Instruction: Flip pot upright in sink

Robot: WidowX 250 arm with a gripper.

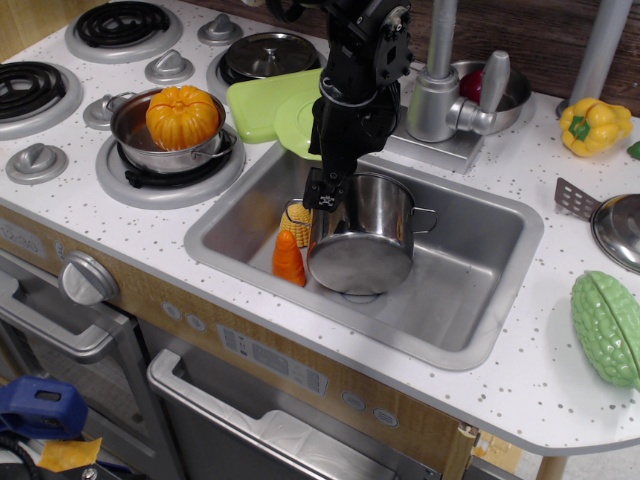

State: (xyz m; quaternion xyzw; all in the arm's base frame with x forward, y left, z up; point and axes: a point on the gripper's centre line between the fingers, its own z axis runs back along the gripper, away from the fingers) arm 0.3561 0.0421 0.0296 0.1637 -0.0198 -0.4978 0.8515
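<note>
The black robot gripper [326, 196] is clamped on the left rim of the tall shiny stainless steel pot [362, 236], which lies tilted directly beneath it in the large rectangular steel sink [470, 330], base facing forward. Best to rotate slowly, clearing the orange carrot [288, 260] just left of the fingers.

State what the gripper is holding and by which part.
The gripper appears shut on the pot, its jaws pinching the left side of the pot's wall near the rim, while the pot lies tilted in the sink.
</note>
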